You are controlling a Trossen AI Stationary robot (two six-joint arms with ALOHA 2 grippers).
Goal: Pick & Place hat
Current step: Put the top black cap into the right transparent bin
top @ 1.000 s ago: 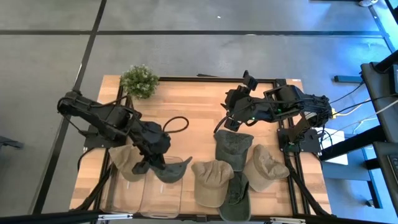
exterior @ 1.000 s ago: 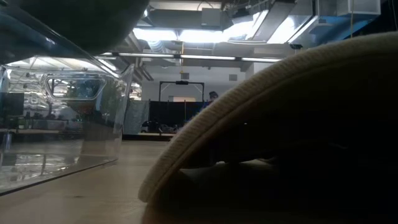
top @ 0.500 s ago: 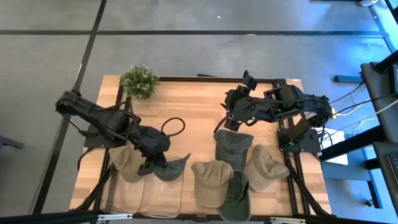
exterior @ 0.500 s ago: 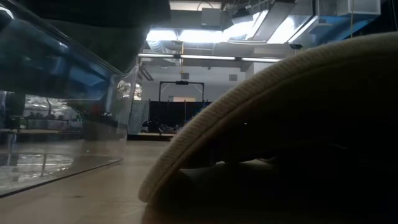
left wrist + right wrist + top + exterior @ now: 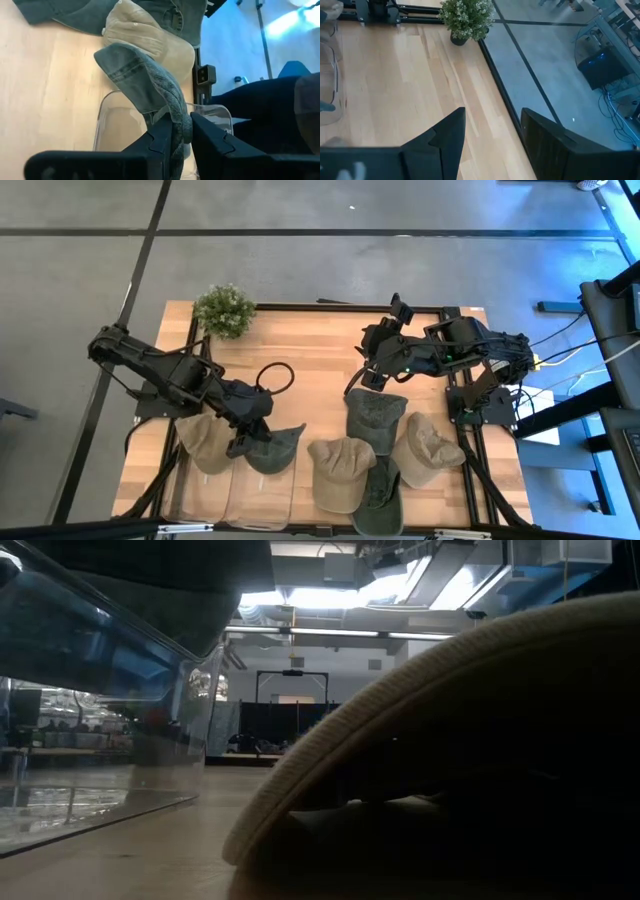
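A grey denim hat (image 5: 278, 448) (image 5: 145, 75) is in my left gripper (image 5: 243, 442) (image 5: 181, 130), which is shut on it above the far rim of a clear plastic bin (image 5: 232, 492) (image 5: 112, 125). A tan hat (image 5: 203, 442) lies at the bin's left end, beside the gripper. My right gripper (image 5: 383, 368) (image 5: 492, 135) hovers open over bare wood near the table's far side, touching nothing. In the low view the grey hat (image 5: 120, 570) shows only as a dark shape overhead. My left gripper pinches a bunched fold of the grey hat's cloth (image 5: 176, 117) between its two fingers, coming from above and slanting toward the table's near right. The rest of the hat reaches out past the fingertips over the bin's rim; whether it touches the bin I cannot tell.
Several more hats lie right of the bin: a dark green one (image 5: 375, 412), a tan cap (image 5: 340, 470) (image 5: 450, 740), another tan hat (image 5: 425, 448) and a dark green cap (image 5: 378, 502). A small potted plant (image 5: 225, 310) (image 5: 467, 17) stands at the far left corner.
My left gripper, still shut on the grey hat, has shifted a little toward the table's far edge. The hat has turned with it, its brim now pointing more toward the far right. In the low view the bin's wall stands differently than before.
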